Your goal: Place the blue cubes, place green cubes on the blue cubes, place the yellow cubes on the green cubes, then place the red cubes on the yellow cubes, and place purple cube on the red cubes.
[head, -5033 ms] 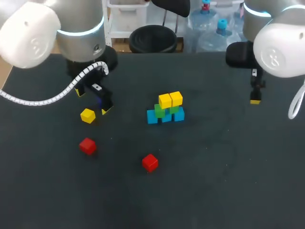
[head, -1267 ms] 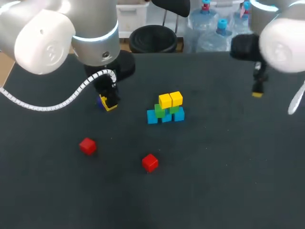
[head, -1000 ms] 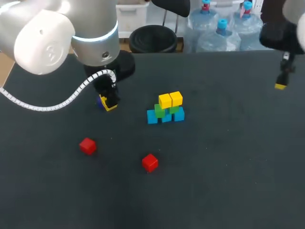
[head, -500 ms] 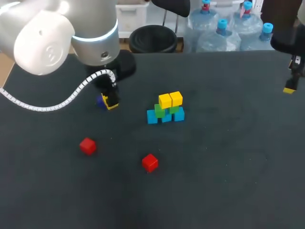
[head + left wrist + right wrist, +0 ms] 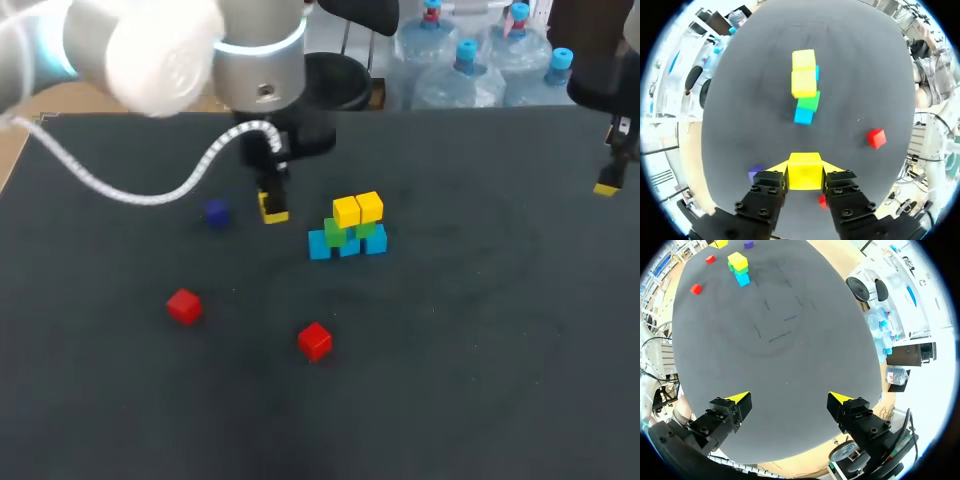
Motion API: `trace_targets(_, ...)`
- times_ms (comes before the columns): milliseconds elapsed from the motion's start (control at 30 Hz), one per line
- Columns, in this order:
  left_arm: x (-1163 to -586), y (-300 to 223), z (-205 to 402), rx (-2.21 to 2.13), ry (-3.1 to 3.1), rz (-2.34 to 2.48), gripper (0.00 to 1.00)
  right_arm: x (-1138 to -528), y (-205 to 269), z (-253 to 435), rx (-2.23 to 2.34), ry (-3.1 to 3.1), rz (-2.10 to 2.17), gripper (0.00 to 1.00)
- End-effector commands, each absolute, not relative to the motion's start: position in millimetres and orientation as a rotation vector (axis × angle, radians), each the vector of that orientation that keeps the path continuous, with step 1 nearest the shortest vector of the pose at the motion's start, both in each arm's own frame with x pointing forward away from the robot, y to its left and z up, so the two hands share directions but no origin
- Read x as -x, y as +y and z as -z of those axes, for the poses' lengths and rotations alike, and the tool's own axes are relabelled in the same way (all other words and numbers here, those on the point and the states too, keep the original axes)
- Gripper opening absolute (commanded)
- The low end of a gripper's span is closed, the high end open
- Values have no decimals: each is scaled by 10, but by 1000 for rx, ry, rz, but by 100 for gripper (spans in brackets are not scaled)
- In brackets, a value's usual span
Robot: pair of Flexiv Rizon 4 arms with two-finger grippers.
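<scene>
Clamped on a yellow cube (image 5: 804, 171), my left gripper (image 5: 273, 208) has swung to just left of the stack (image 5: 348, 228), open table (image 5: 450, 350) between; my right gripper (image 5: 789, 400) gapes wide, far right of it.

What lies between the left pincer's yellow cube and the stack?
Bare table only, from the yellow cube in the left pincer to the stack; left wrist view shows it.

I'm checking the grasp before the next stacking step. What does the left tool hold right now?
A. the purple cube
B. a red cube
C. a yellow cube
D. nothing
C: in the left wrist view a yellow cube sits clamped between both fingers of the left tool, while the purple cube lies on the table.
</scene>
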State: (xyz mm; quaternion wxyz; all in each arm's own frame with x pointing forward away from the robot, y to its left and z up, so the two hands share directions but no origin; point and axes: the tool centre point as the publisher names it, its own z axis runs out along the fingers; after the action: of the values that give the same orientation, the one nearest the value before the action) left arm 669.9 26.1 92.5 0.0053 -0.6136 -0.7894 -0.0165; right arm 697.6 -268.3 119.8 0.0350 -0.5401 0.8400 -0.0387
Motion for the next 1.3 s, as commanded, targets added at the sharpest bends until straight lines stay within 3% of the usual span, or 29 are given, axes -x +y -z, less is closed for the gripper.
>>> trace_targets(33,-6786,-3,-885,1862,-2400,59,0,-6985,-2686,-1191,1661,2580,116,100)
trace_targets(1300,-6869,-346,-756,1976,-2325,-10,0,-6985,-2686,-1191,1661,2580,116,100)
